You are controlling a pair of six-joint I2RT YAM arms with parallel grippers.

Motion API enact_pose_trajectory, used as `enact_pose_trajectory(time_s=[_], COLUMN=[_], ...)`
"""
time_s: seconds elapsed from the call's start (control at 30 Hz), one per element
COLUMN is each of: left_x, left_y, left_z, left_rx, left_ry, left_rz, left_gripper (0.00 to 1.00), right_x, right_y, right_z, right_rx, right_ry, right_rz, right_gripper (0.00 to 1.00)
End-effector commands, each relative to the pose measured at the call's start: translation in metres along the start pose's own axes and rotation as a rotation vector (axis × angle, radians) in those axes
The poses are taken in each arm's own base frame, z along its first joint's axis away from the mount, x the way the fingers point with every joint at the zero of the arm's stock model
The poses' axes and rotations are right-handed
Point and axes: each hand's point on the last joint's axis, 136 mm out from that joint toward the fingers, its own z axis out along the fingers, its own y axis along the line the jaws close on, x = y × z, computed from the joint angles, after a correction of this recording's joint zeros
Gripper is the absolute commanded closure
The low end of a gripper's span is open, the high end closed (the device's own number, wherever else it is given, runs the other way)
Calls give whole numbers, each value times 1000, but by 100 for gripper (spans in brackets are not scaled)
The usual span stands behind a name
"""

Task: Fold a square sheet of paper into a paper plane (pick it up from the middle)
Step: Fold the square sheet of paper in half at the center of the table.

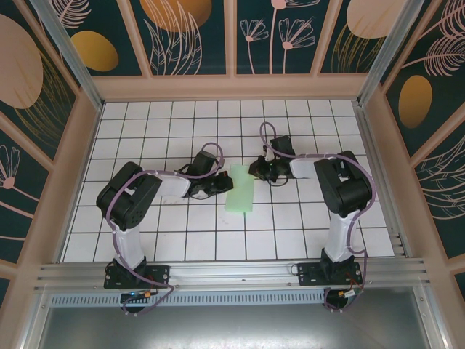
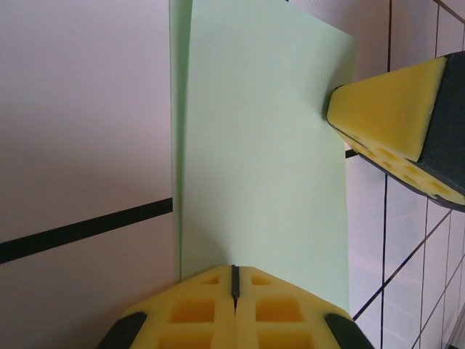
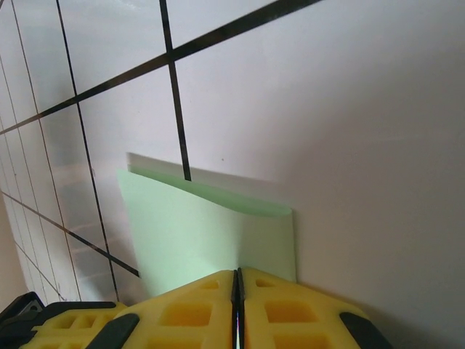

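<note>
Green sheet of paper (image 1: pixel 240 189) is lying flat mid-surface (image 1: pixel 290 233), folded double into a narrow strip. Left tool (image 1: pixel 220 187) is clenched with its tips on the strip's 9 o'clock edge. Right tool (image 1: pixel 256 171) is slightly open, touching around 2 o'clock.
</note>
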Motion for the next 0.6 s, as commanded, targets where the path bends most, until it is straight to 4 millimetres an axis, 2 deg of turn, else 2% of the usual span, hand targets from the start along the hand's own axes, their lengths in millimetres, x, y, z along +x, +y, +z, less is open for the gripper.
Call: enact_pose_trajectory(time_s=[0.0,0.13,0.23,0.57], left_x=[33,33,34,33], left_y=[45,45,46,44], left_z=[1,1,2,1], left_rx=[-159,-158,-160,-154], left_ry=[89,90,92,90], left_rz=[-44,-45,-44,-44], left_gripper=[100,100,100,100], right_x=[-9,-28,-34,-23], right_y=[6,30,36,0], right_z=[-4,-18,-19,4], right_rx=[20,-46,-68,3], right_ry=[-13,-50,-51,-11], right_rz=[-11,-37,-41,21], right_gripper=[87,87,87,87])
